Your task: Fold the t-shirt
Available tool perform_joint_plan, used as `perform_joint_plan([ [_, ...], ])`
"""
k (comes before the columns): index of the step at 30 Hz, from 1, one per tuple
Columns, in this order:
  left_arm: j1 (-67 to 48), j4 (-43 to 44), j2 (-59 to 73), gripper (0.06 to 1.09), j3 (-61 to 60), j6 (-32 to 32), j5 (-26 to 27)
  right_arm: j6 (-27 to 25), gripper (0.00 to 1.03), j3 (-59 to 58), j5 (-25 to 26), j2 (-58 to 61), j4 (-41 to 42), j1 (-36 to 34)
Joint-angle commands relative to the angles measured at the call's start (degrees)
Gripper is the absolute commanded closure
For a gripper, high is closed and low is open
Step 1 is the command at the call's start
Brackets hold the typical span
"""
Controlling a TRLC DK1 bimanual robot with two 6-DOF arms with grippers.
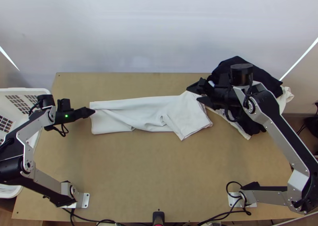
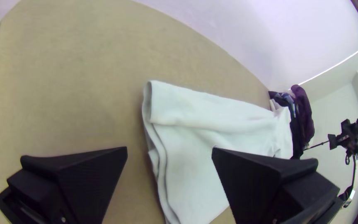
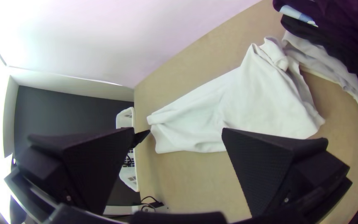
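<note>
Across the middle of the top view, we see the white shirt (image 1: 153,106) lying lengthwise on the worktop (image 1: 139,174), folded into a long band. Its left end is fairly straight, with cloth layers stacked along the edge in the left wrist view; creases run along the band, and its right end is wider, with a slanting flap and a bunched upper corner.

At the shirt's left end, we find the left tool (image 1: 94,111) open, its two fingers well apart and nothing gripped. At the shirt's upper right corner is the right tool (image 1: 193,93), also open and gripping nothing, its fingers parted over the cloth.

In the upper right of the top view, we have a pile (image 1: 260,76) of dark clothes, with white cloth (image 1: 287,98) sticking out from under it. That cloth seems to meet the shirt's corner, though the right tool hides part of the spot from above.

At the left edge of the frame, we see a white basket (image 1: 24,90), partly behind the left arm (image 1: 39,126). Black cables (image 1: 89,220) run along the bottom edge.
</note>
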Motion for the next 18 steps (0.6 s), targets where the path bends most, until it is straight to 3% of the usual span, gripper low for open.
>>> perform_joint_plan([
  [1,-0.17,1.39,1.90,0.10,-1.37,1.70,0.95,1.38,0.05,2.95,-2.40,-0.57,-2.23,-0.32],
  [12,-3.60,0.51,5.60,0.10,0.04,3.11,2.27,2.61,0.05,3.56,-2.40,-1.27,-2.76,0.73],
  [18,-8.08,0.86,5.24,0.10,0.48,0.21,6.31,3.49,0.05,3.83,-2.31,-1.97,-2.76,0.91],
])
